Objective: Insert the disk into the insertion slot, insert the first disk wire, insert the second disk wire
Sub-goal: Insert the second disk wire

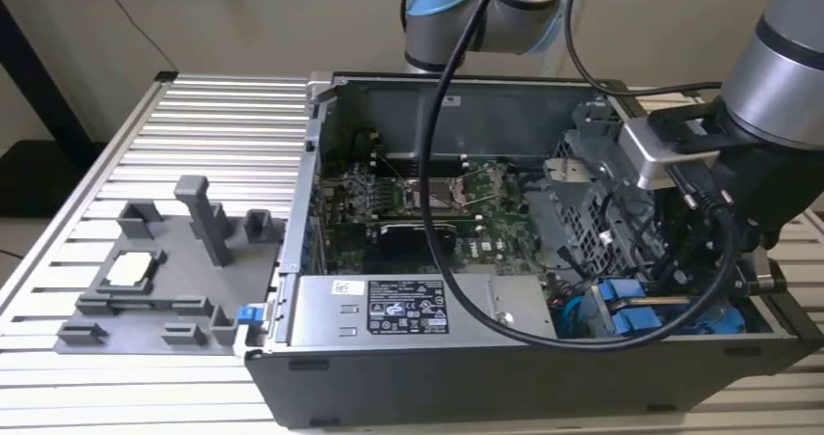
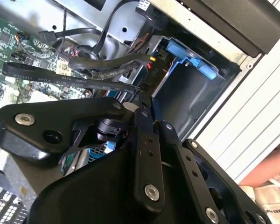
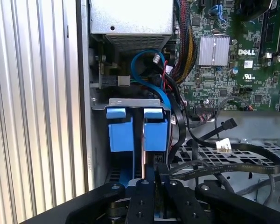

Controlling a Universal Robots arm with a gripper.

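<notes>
You have the slatted table [image 1: 193, 117] carrying an open computer case [image 1: 425, 387]. Beside it, at the exterior view's left, a grey fixture tray [image 1: 142, 310] holds one small pale square part [image 1: 131, 269]. Inside the case lie the motherboard [image 1: 386, 203], the labelled power-supply box [image 1: 399, 310] and, in the corner at the exterior view's right, the insertion slot [image 3: 130, 101].

The disk [image 3: 156, 133] appears to sit down in that slot, its blue carrier showing at the mouth, directly ahead of the gripper [image 3: 151, 179]. The jaws are drawn narrow, nearly together. They most likely pinch something.

Treat the disk as dense, rigid and sensitive to knocks. I judge the blue carrier the safe place to hold, since it offers grip and spares the smooth metal faces.

Loose black flat cables [image 3: 224, 156] drape just beside the bay, limp and easy to snag. One ends in a free black connector [image 3: 227, 124].
</notes>
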